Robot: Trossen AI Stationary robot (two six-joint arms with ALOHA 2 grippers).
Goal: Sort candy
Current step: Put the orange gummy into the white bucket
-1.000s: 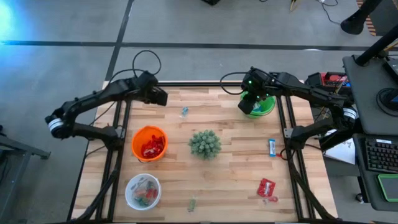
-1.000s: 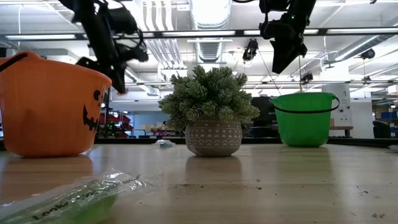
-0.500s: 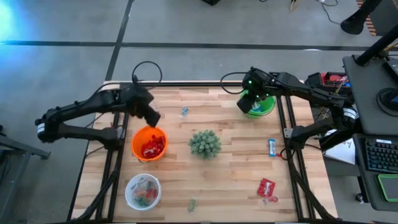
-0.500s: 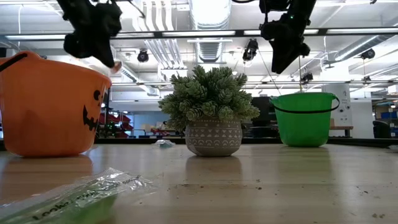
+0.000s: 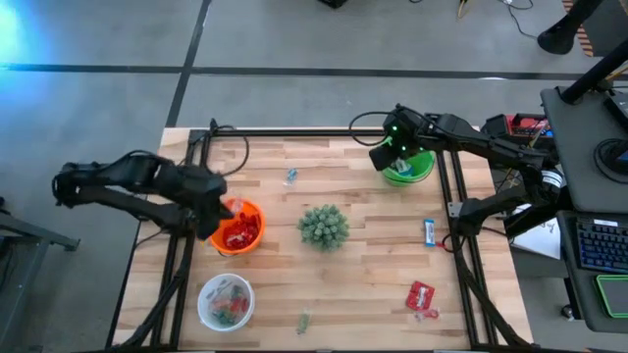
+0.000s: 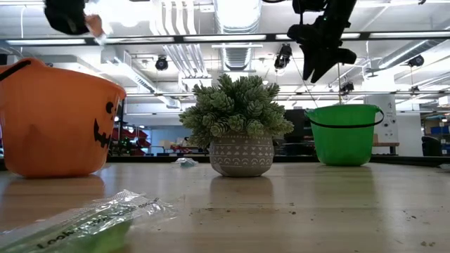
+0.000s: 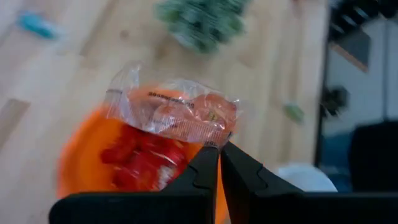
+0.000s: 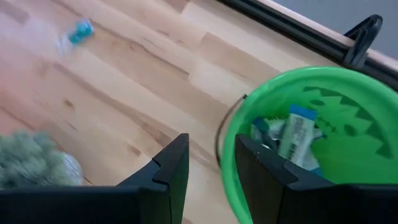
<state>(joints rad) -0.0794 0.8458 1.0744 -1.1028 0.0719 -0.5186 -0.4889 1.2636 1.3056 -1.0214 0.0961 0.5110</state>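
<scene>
Above the orange bucket [image 7: 81, 168], clear candy packet [image 7: 171, 112] hangs crosswise.

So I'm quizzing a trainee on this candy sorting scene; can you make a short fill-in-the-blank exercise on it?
1. The left gripper holds a clear packet of red candy above the ____ bucket.
2. The right gripper hovers, holding nothing, by the ____ bucket.
3. The potted plant stands between the two ____.

Missing words: orange; green; buckets
</scene>
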